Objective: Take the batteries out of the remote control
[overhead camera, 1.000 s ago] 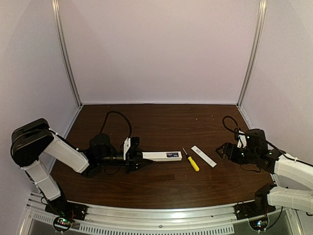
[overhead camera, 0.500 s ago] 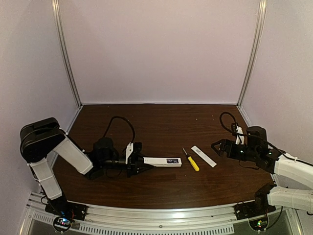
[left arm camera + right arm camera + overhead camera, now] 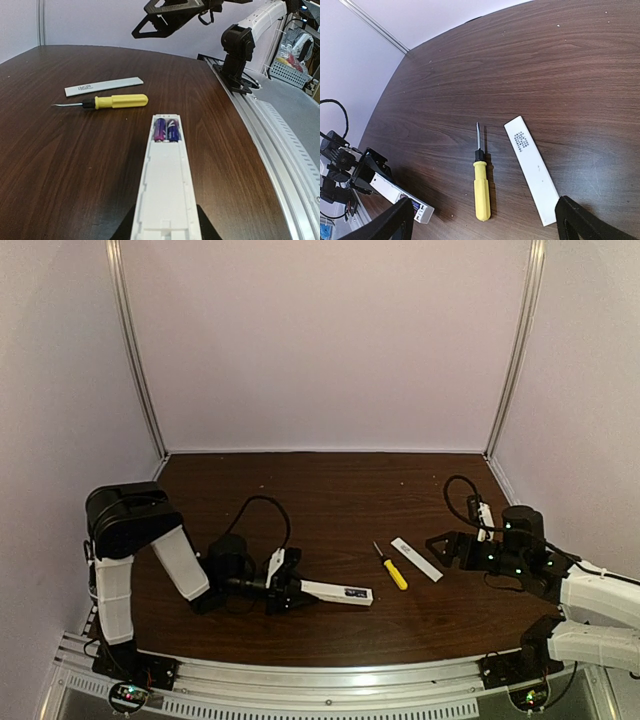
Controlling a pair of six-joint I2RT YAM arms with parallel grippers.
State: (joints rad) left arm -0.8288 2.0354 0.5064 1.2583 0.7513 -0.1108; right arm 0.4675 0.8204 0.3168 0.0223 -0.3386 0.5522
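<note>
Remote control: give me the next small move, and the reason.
Probably bring the open right claw across to the far end of the remote control. The left claw grips its other end, and both batteries sit exposed in the uncovered recess.

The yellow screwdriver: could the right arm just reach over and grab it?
Probably yes. The right gripper is open and faces the screwdriver; only the flat cover strip lies between.

Purple-blue batteries, white remote control
</note>
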